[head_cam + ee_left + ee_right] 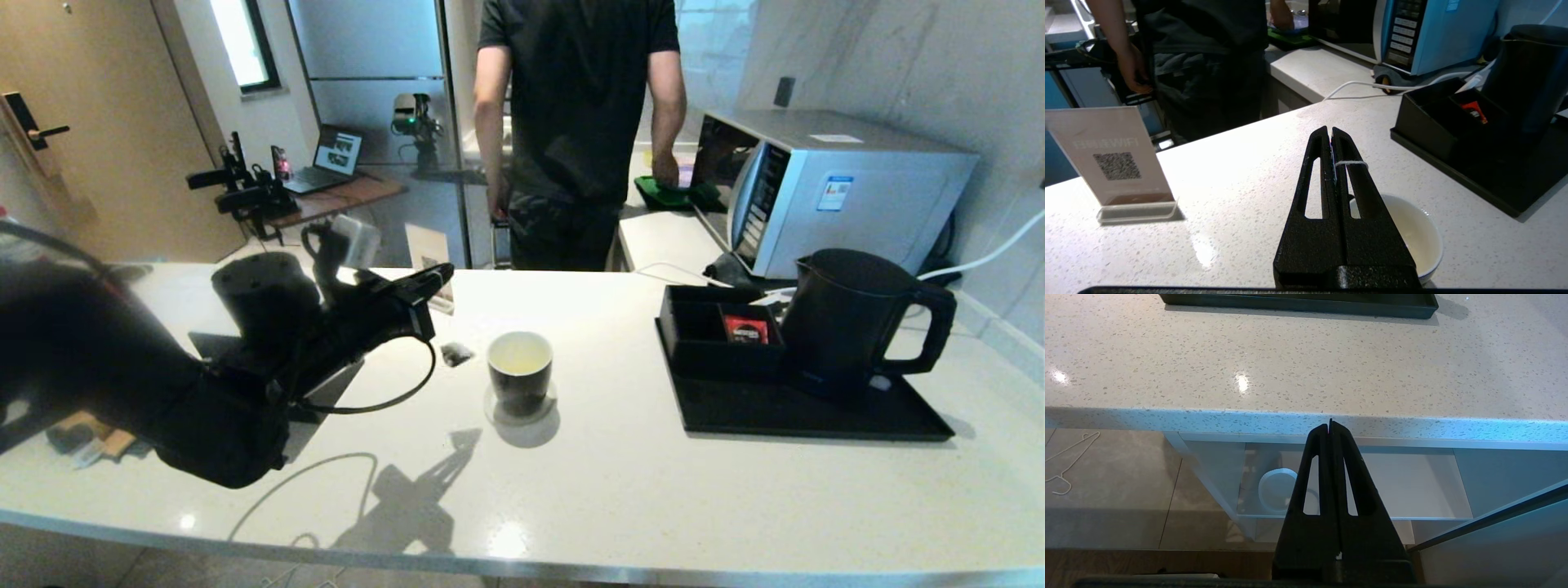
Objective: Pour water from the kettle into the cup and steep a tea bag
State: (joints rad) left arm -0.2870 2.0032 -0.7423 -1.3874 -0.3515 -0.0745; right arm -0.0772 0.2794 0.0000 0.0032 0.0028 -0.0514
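My left gripper hovers above the counter just left of the cup, shut on the tea bag's white string, which loops over one finger. The greyish tea bag is below the fingertips, beside the cup; I cannot tell whether it touches the counter. The black cup stands on a round coaster and holds pale yellowish water. The black kettle stands on the black tray at the right. My right gripper is shut and empty, above counter height, just past the counter's front edge.
A black box with a red packet sits on the tray beside the kettle. A microwave stands behind it. An acrylic QR sign stands at the counter's far edge. A person stands beyond the counter.
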